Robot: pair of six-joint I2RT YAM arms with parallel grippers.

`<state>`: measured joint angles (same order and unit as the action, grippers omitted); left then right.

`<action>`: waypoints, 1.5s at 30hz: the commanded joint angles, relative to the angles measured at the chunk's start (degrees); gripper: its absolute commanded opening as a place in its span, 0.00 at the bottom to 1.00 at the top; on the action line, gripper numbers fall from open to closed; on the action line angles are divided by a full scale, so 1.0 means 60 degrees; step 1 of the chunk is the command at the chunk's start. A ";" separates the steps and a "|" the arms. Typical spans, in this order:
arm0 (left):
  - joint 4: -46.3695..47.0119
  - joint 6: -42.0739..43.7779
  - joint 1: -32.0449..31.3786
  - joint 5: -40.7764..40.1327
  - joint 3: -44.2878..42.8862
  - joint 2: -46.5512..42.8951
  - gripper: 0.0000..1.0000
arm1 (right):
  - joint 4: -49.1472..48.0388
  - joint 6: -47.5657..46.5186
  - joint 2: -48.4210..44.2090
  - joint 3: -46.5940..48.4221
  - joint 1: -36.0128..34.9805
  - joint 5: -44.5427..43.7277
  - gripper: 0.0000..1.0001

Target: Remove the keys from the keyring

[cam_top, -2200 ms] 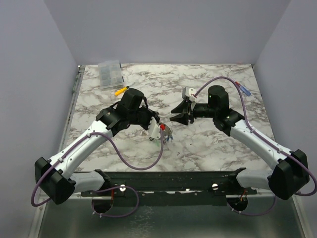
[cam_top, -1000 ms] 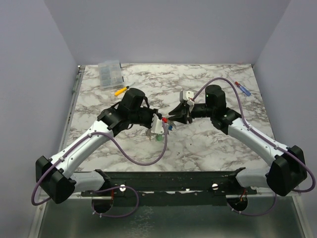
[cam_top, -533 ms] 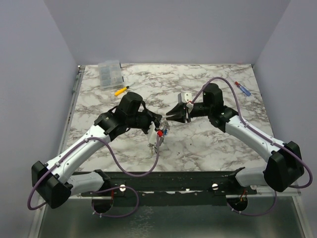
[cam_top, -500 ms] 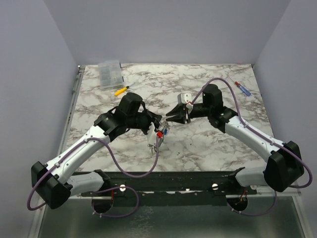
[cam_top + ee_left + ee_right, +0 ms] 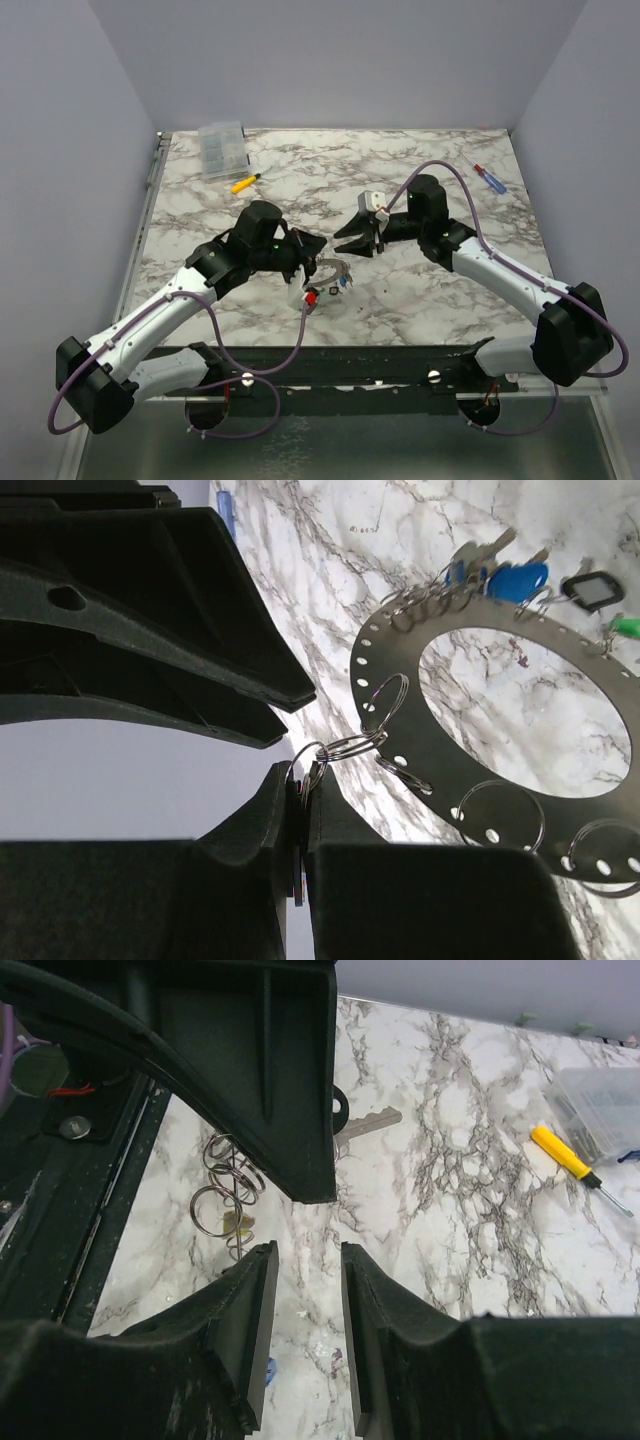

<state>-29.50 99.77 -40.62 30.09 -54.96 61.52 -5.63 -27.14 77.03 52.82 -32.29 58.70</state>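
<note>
Since the earlier top views the left gripper has drawn back toward the near edge and taken the keyring with it. The right gripper now stands apart from it, by about as much as a second ago.

Table: marble-patterned, matt.

Keyring: held over the table just ahead of the left fingertips. It is a flat dark-grey metal plate, wide like a washer, with one big round hole. Small punched holes run along the outer edge, with thin wire split rings threaded through them.

Keys: blue, black and green plastic heads clustered on the far rim, with silvery blades. From above, a red cable plug shows on the left wrist camera.

Left claw: pressed together, pinching a split ring that links to the plate's rim. Right claw: fingers spread, nothing between them.

Progress, in our judgement: early. Several keys are on the ring. The right wrist view shows a black-headed key beside the left gripper; we cannot tell whether it is free. Left to do: work each key off its split ring.
</note>
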 commanded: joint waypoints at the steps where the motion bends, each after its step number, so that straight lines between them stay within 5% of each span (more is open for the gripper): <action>1: 0.0992 0.0967 -0.0071 0.0024 0.0333 -0.0431 0.00 | -0.0280 0.0226 -0.0008 0.0018 -0.0052 0.0407 0.39; 21: 0.1141 0.0092 -0.0246 -0.0625 0.0010 -0.0112 0.00 | -0.0206 0.0496 -0.0064 -0.0030 -0.0805 -0.0440 0.34; 26: 0.1137 0.0031 -0.0285 -0.0680 0.0005 -0.0082 0.00 | 0.0020 0.0241 -0.0110 0.0007 -0.1066 -0.1015 0.25; 31: 0.1141 -0.0353 -0.0287 -0.0869 -0.0093 -0.0013 0.00 | 0.0208 0.0078 -0.0164 0.0022 -0.1159 -0.1313 0.01; 45: 0.1702 -0.2288 -0.0278 -0.0959 0.1067 -0.0773 0.00 | -0.1309 0.1500 -0.0518 -0.0439 -0.0975 -0.1253 0.01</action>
<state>-22.17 90.39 -42.13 24.49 -50.87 59.46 -8.88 -21.98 75.35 50.78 -38.87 51.05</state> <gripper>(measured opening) 0.058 0.015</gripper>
